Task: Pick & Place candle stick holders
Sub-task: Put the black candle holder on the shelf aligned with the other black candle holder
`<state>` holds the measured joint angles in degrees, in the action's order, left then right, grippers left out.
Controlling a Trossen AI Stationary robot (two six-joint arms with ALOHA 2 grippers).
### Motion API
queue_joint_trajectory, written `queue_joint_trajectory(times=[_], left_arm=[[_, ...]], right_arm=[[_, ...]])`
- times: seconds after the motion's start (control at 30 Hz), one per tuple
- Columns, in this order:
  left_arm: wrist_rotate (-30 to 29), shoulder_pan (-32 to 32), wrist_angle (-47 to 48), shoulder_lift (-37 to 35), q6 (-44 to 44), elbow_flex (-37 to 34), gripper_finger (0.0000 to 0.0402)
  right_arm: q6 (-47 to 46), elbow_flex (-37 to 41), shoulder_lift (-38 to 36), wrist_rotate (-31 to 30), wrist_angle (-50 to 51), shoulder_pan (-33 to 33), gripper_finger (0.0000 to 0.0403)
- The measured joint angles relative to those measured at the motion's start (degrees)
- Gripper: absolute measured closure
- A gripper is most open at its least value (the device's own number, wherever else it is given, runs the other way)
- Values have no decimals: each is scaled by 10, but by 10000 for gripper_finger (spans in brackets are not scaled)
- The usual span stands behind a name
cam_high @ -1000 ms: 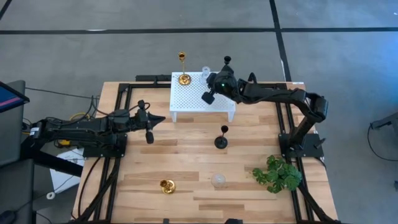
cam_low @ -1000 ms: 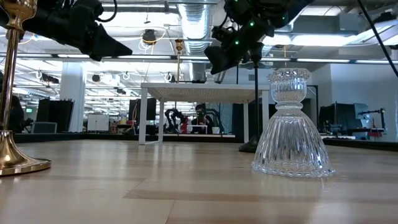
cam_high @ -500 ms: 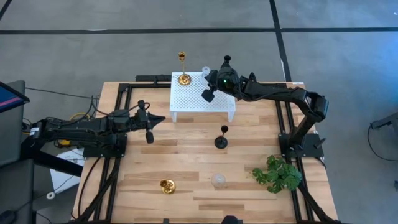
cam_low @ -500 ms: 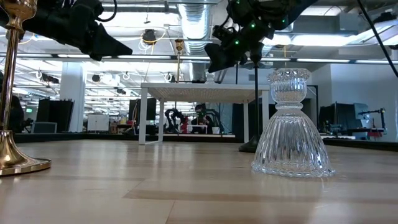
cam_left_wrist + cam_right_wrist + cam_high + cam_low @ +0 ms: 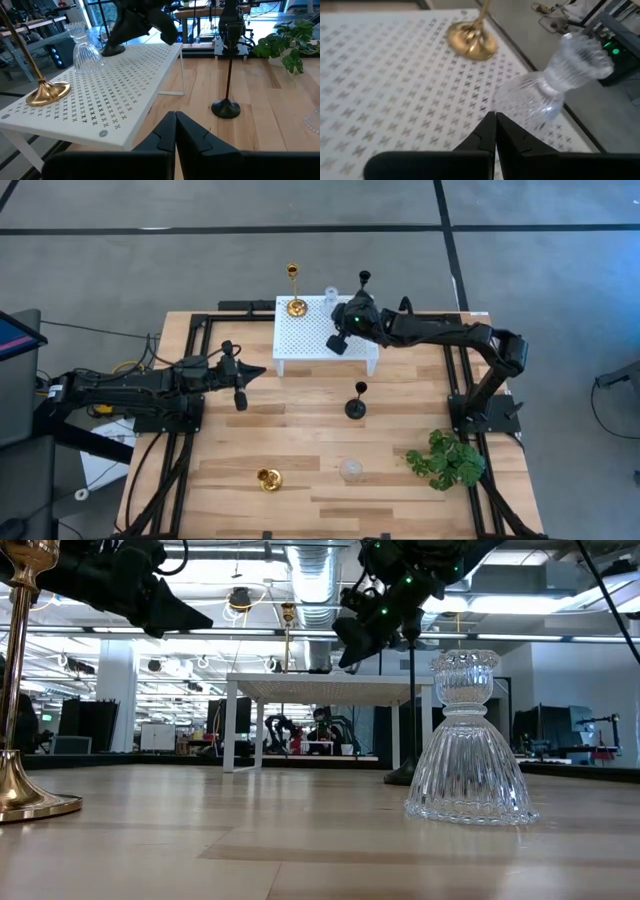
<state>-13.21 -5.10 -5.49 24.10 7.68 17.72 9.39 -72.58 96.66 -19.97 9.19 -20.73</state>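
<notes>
White perforated platform (image 5: 315, 338) stands at the wooden table's (image 5: 250, 440) far edge. Green plant (image 5: 446, 459) sits near its right edge.

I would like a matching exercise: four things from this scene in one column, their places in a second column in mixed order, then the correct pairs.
Things:
1. far tall gold holder
2. tall black holder
3. near tall gold holder
4. green plant

Places:
A. on the bare wood beside the white platform
B. on the white platform
C. at the table's right edge
D. on the wood, beside the squat glass holder

Pairs: 1-B, 2-A, 3-D, 4-C
</notes>
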Motion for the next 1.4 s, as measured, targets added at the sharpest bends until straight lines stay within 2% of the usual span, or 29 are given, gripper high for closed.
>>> queue_joint_trajectory(times=[0.27,0.6,0.77,0.9,1.07,1.23,1.4], left_arm=[[0,0,1,0,0,0,394],[0,0,2,0,0,0,394],[0,0,3,0,0,0,394],[0,0,3,0,12,0,394],[0,0,2,0,13,0,394],[0,0,0,0,13,0,394],[0,0,-1,0,13,0,394]], right_arm=[[4,0,-39,-15,80,29,403],[6,11,-172,-16,195,56,403],[-23,100,-267,-17,201,72,403],[-65,209,-349,-6,151,98,403],[-98,335,-425,73,66,147,403],[-125,412,-447,155,4,191,403],[-159,437,-420,167,-1,218,403]])
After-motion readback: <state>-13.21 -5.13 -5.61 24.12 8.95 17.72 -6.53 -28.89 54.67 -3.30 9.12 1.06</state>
